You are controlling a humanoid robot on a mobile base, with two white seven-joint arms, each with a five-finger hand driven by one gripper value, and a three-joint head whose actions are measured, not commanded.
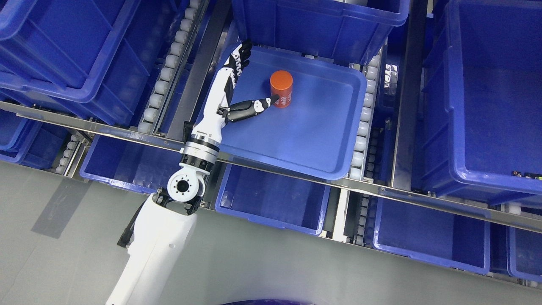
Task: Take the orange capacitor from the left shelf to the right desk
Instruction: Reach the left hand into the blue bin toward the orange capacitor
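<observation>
Broadly, shelf: a metal-framed rack point(296, 171) with roller tracks fills the view, carrying deep blue plastic bins at far left, far centre and right, with more bins on the tier below.
Tray: a shallow blue plastic tray with rounded corners point(313, 144) sits in the middle of the rack and holds only the capacitor.
Arm: the left arm point(156, 245), white-shelled with a silver-and-black wrist, enters from the lower left and reaches up and away over the tray's near-left edge.
Left hand: the white-and-black left hand point(237, 87) is spread wide and grips nothing; its four fingers point(241, 57) point straight toward the tray's far-left corner, while the thumb point(254, 106) splays out to the right, its tip at or touching the capacitor's near, lower side.
Right hand: not visible.
Capacitor: the orange cylindrical capacitor point(281, 88) stands upright near the middle of the tray, just right of the palm, with pale print on its side.
Handling: it looks rigid and smooth, probably light to moderate in weight, so likely slippery and apt to tip or roll if nudged.
Hold: best taken around the mid-height of the round wall, fingers on the far side opposing the thumb on the near side.
</observation>
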